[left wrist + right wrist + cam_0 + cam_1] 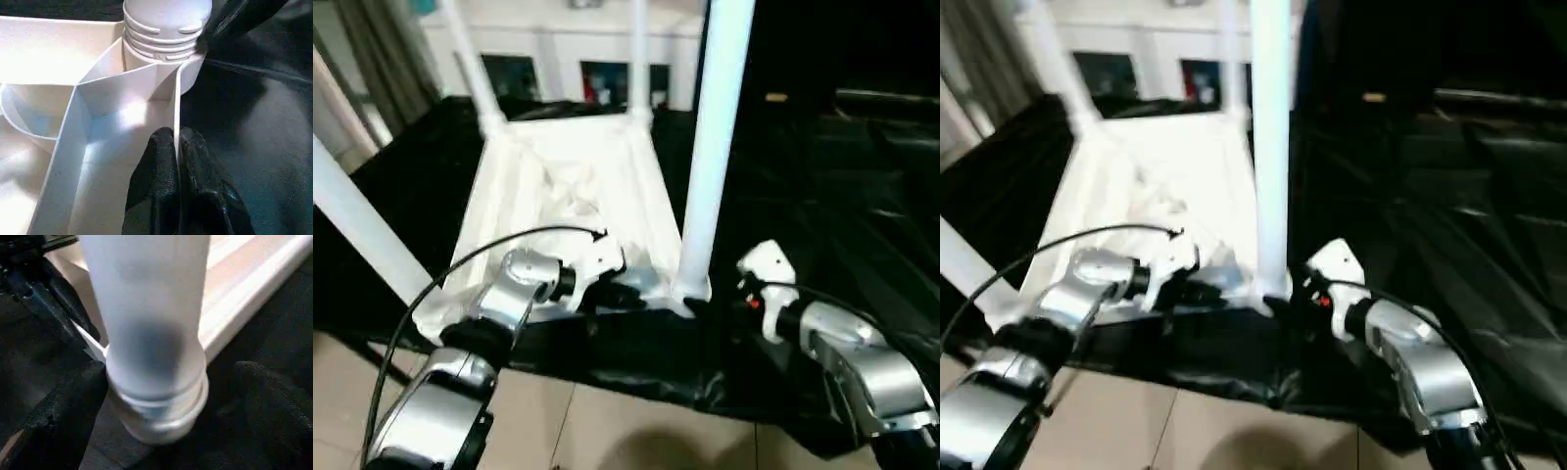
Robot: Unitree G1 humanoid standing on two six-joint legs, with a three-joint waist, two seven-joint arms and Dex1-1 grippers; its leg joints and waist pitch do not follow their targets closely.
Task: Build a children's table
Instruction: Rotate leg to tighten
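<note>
Four legs stand up from the upturned top (573, 196), which lies ribbed side up on a black-draped table (822, 225) ahead of the robot. Two far legs rise near 12 o'clock, one slants at about 9 o'clock, and the near leg (713, 147) stands in the corner socket (188, 73) at about 4 o'clock of the top.

The left end effector (177, 161) is closed narrow on a thin upright rib (175, 112) at the top's near edge, one finger on each side, just short of that socket. In the head view it sits at about 6 o'clock of the top. The right end effector (161, 396) stands wide, its two fingers (63, 406) either side of the near leg's base and apart from it, gripping nothing. The threaded collar of the leg shows above the socket rim in the left wrist view, so I cannot tell whether the leg is fully seated.

The step in hand looks like fitting the last leg: the left arm steadies the top while the right lets go of or re-grips the leg. If threads remain exposed, the next move calls for the right fingers to close on the leg low down and twist it further, with the left hold kept firm so the top does not slide on the cloth. Otherwise, turning the piece upright is what remains.
</note>
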